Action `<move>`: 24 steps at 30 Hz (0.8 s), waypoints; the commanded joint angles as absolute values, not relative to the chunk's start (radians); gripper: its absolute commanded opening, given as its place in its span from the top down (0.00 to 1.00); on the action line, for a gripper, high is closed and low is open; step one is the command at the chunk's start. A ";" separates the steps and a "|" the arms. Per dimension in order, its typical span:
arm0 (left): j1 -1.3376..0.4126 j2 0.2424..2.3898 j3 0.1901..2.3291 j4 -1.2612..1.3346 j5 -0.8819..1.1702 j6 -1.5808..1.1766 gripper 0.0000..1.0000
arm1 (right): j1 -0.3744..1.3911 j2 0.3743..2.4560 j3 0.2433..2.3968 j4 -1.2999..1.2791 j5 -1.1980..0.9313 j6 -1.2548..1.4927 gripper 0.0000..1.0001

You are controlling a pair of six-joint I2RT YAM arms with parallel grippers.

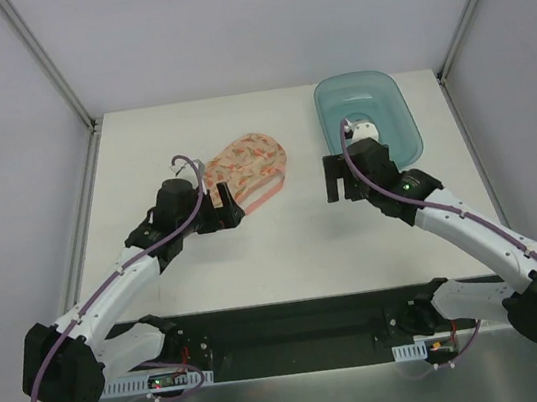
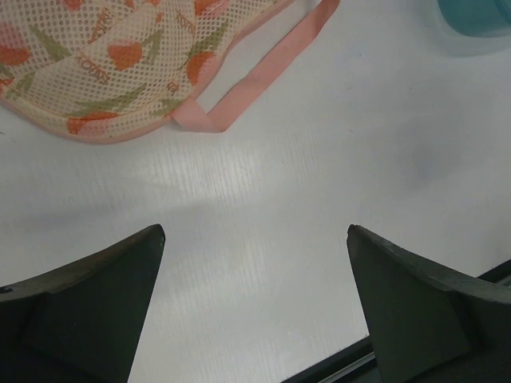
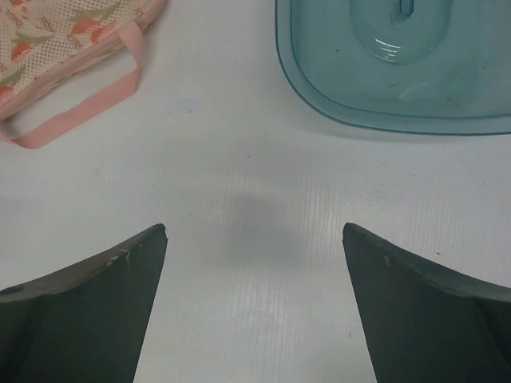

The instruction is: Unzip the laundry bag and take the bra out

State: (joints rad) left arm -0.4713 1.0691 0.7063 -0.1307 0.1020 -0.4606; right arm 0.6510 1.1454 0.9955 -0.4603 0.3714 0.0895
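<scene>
The peach-orange mesh laundry bag [image 1: 251, 166] with reddish print lies closed on the white table, its pink strap loop [image 1: 266, 196] trailing at its near right. It shows in the left wrist view [image 2: 104, 64] and the right wrist view [image 3: 56, 36]. The bra is not visible. My left gripper [image 1: 225, 210] is open and empty, just near-left of the bag, above bare table. My right gripper [image 1: 338, 179] is open and empty, over bare table between the bag and the basin.
A translucent teal plastic basin [image 1: 392, 132] stands at the back right, its rim close behind my right gripper; it also shows in the right wrist view [image 3: 319, 96]. Grey walls and metal posts bound the table. The arm bases' black rail runs along the near edge.
</scene>
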 commanded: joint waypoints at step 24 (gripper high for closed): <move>-0.583 1.566 1.146 -0.363 -0.095 -0.367 0.16 | 0.658 1.003 0.899 -0.403 0.324 0.124 0.04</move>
State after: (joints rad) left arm -0.5182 1.5028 1.0382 -0.3157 0.0410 -0.4400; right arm 0.6518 1.0435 0.9112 -0.4217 0.3340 0.1051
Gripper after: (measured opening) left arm 0.853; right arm 0.964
